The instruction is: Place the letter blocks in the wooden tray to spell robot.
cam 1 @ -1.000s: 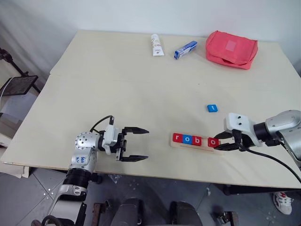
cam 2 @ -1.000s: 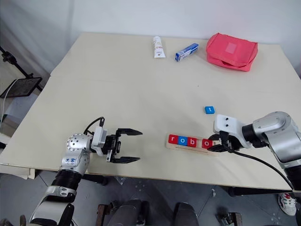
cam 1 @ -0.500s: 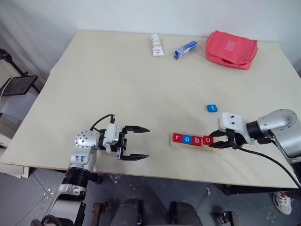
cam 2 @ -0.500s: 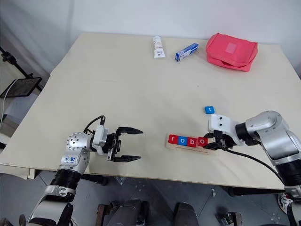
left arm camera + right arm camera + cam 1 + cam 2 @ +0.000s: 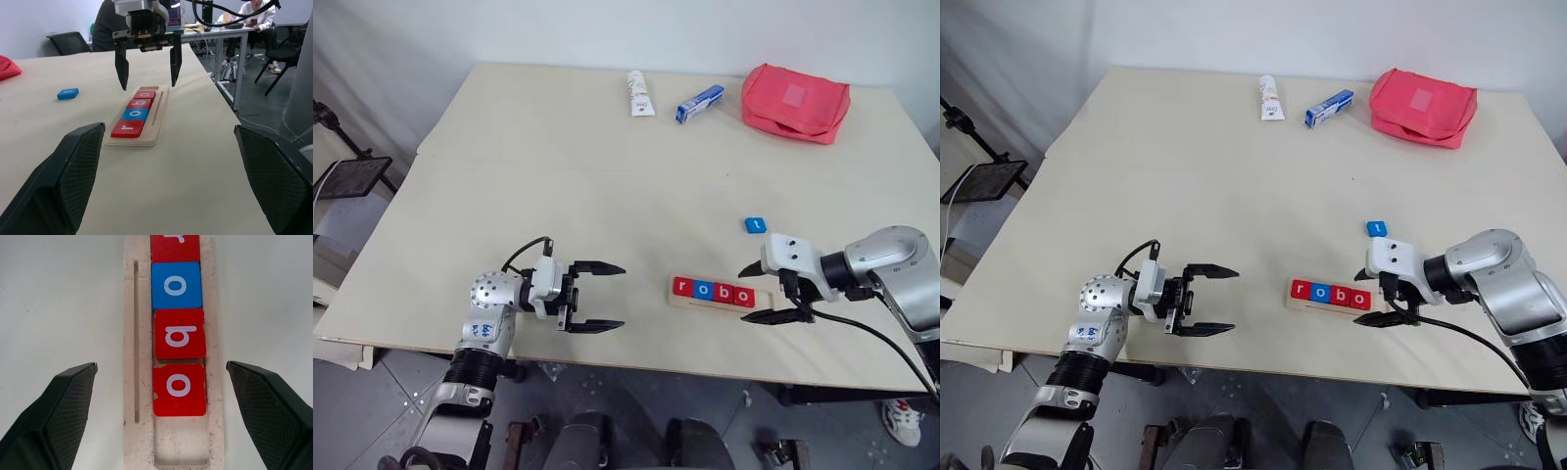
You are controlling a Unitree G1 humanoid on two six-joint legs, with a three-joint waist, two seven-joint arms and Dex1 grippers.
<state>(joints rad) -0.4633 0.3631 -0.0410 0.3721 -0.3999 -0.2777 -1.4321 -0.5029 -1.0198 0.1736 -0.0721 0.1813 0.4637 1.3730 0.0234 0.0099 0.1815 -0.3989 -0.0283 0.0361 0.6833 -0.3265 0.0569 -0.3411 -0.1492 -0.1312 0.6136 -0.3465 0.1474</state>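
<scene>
Four letter blocks sit in a row in the wooden tray (image 5: 715, 297), reading r (image 5: 682, 287), o (image 5: 703, 290), b (image 5: 723, 292), o (image 5: 744, 295): red, blue, red, red. The tray lies near the front edge of the table (image 5: 558, 186), with one bare slot at its right end. The fifth block, a blue one marked t (image 5: 755, 225), lies flat on the table behind the tray's right end, apart from it.

The right gripper (image 5: 769, 292) hangs over that bare end with its fingers spread wide on either side of the tray, holding nothing. The left gripper (image 5: 605, 296) points level toward the tray from the left, fingers wide apart and empty, with open tabletop between it and the tray.

The middle of the table lies bare. Along the far edge lie a white tube (image 5: 640, 93) with print too small to read, a blue-and-white box (image 5: 699, 103) and a red pouch (image 5: 795, 102).
</scene>
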